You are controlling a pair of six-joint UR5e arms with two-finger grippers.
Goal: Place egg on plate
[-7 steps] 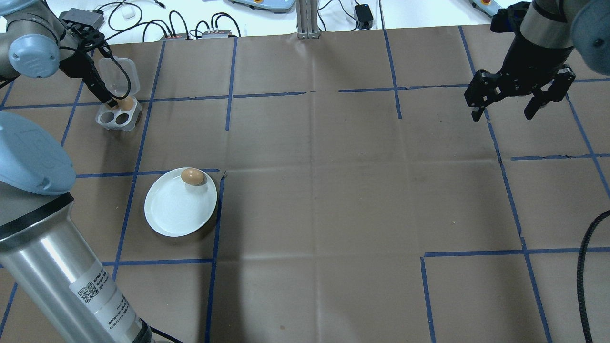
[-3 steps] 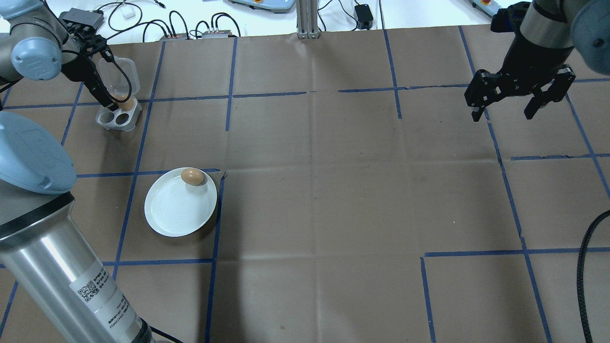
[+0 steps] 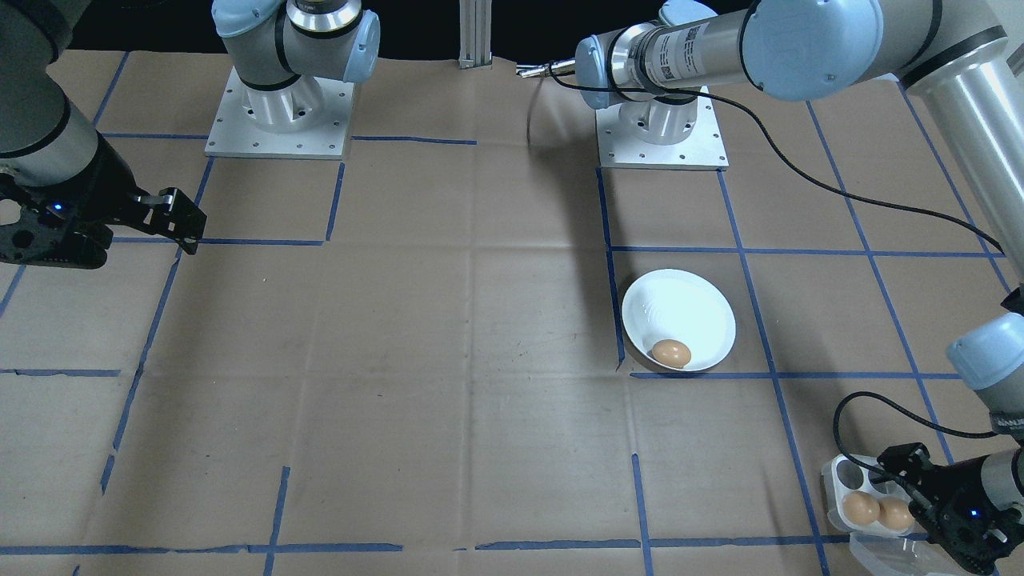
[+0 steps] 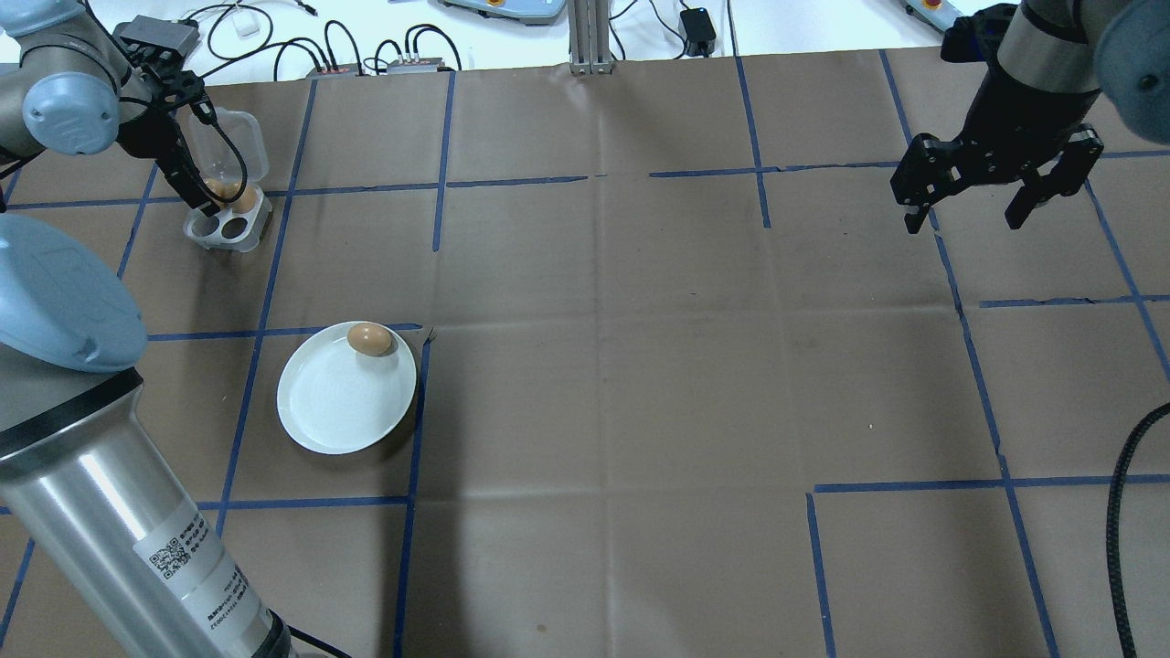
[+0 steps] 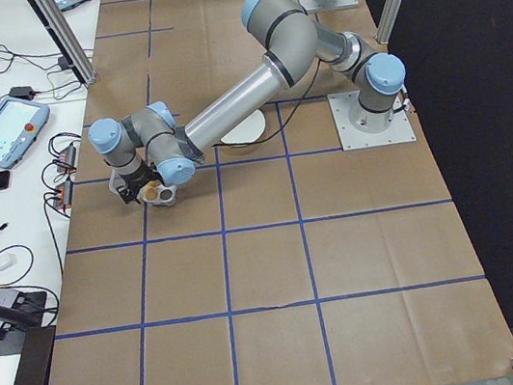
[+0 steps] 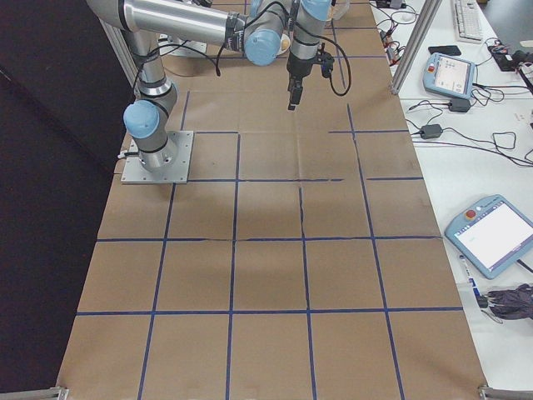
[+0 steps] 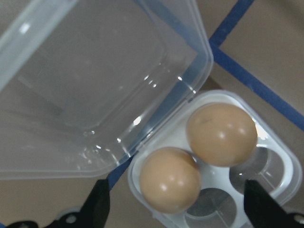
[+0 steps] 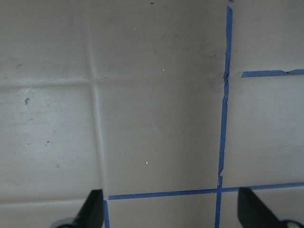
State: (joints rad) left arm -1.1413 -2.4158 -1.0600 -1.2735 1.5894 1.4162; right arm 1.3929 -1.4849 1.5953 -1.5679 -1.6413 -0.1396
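The white plate (image 4: pixel 334 407) lies left of centre, and one brown egg (image 4: pixel 369 339) rests at its far rim; across the table the same plate (image 3: pixel 680 308) and egg (image 3: pixel 671 353) show. The egg tray (image 4: pixel 228 227) at the far left holds two more eggs (image 4: pixel 242 201). My left gripper (image 4: pixel 208 195) hangs open just above them. In the left wrist view its fingertips (image 7: pixel 100 209) flank the tray (image 7: pixel 280 161), and both eggs (image 7: pixel 222 134) sit between the tips. My right gripper (image 4: pixel 964 219) hovers open and empty at the far right.
The tray's clear lid (image 4: pixel 230 142) stands open behind it. Cables and small boxes (image 4: pixel 366 55) and a metal post (image 4: pixel 585 37) line the far edge. A black cable (image 4: pixel 1122 512) hangs at the right front. Blue tape lines (image 4: pixel 439 137) grid the brown paper.
My left gripper has shifted a little over the tray, so a second egg now shows there from overhead. The right arm, plate and its egg have not moved.
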